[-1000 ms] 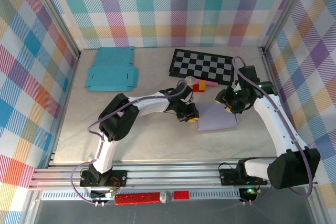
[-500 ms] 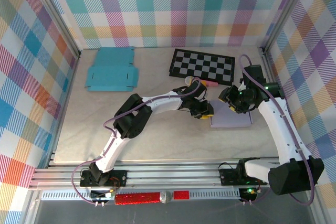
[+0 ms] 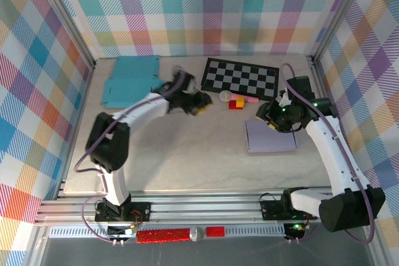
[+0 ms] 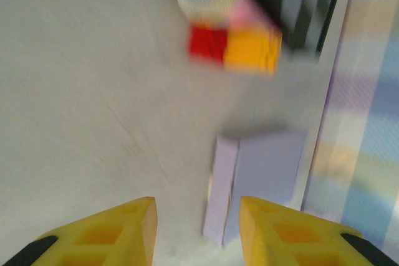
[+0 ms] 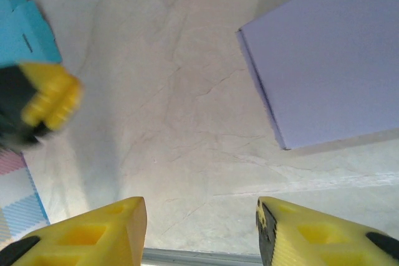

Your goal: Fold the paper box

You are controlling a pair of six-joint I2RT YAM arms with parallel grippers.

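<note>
Three walls [image 3: 218, 4] close in the space, all covered in pastel plaid — pink, teal, orange, yellow and purple bands. The tabletop [image 3: 187, 166] is pale beige with faint marble-like veins, evenly lit. Silver metal posts [image 3: 72, 26] stand at the back corners — slotted rails [image 3: 206, 207] run along the near edge.

The left arm [image 3: 134, 113] rises from its base, bends at the elbow and stretches rightward. The left gripper [image 3: 201, 102] points right, its yellow fingers [image 4: 118, 228] parted with nothing between them. The right arm [image 3: 330, 154] arcs inward. The right gripper [image 3: 272, 116] aims downward, its fingers [image 5: 100, 235] spread and empty.
</note>
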